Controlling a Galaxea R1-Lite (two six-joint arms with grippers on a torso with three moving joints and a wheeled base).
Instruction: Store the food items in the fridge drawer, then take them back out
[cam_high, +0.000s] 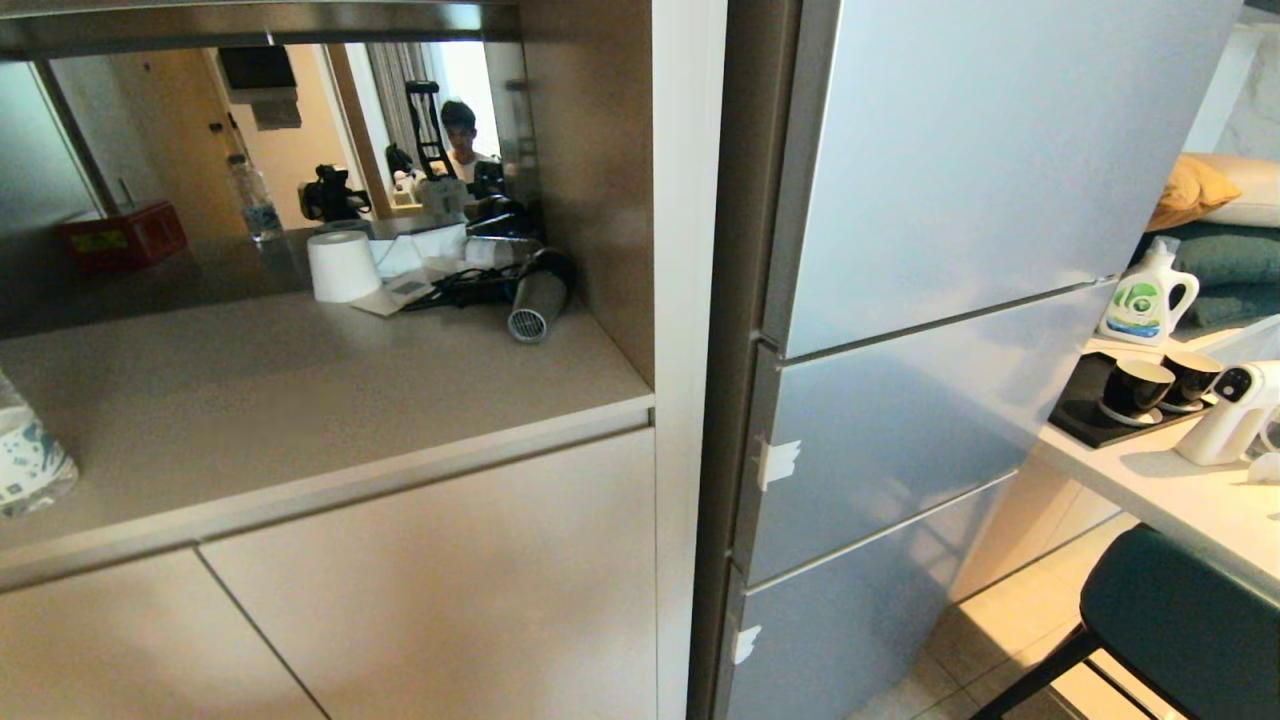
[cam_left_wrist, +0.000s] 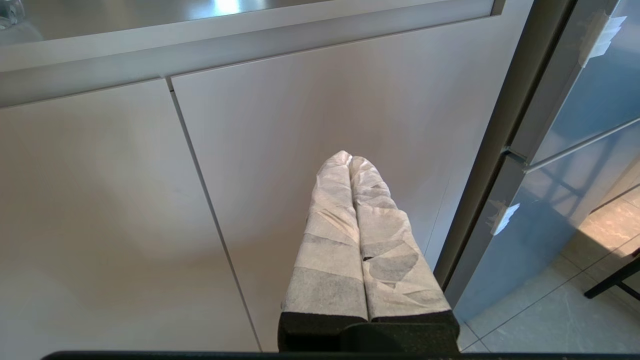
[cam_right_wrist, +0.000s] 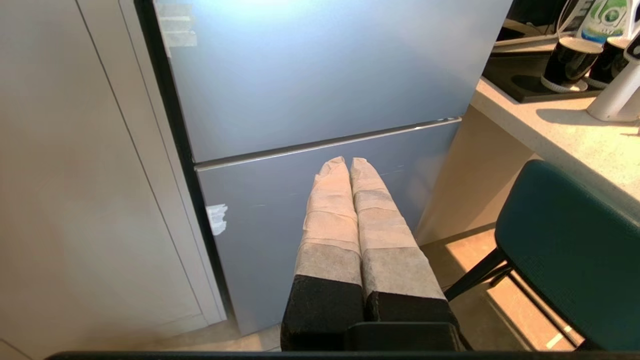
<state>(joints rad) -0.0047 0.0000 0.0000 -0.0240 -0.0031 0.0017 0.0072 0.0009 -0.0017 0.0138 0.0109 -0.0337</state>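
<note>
The food items are out of view. The grey fridge (cam_high: 940, 330) stands to the right with all its fronts closed. Neither arm shows in the head view. My left gripper (cam_left_wrist: 349, 156) is shut and empty, its taped fingers pressed together in front of a beige cabinet door (cam_left_wrist: 310, 125). My right gripper (cam_right_wrist: 348, 161) is also shut and empty, pointing at the fridge's lower front panel (cam_right_wrist: 280, 225) without touching it.
A counter (cam_high: 300, 400) left of the fridge carries a paper roll (cam_high: 342, 265), a hair dryer (cam_high: 538, 298) and cables. A side table (cam_high: 1180, 480) on the right holds two black cups, a detergent bottle and a white appliance. A green stool (cam_high: 1180, 620) stands below it. A person shows in the mirror.
</note>
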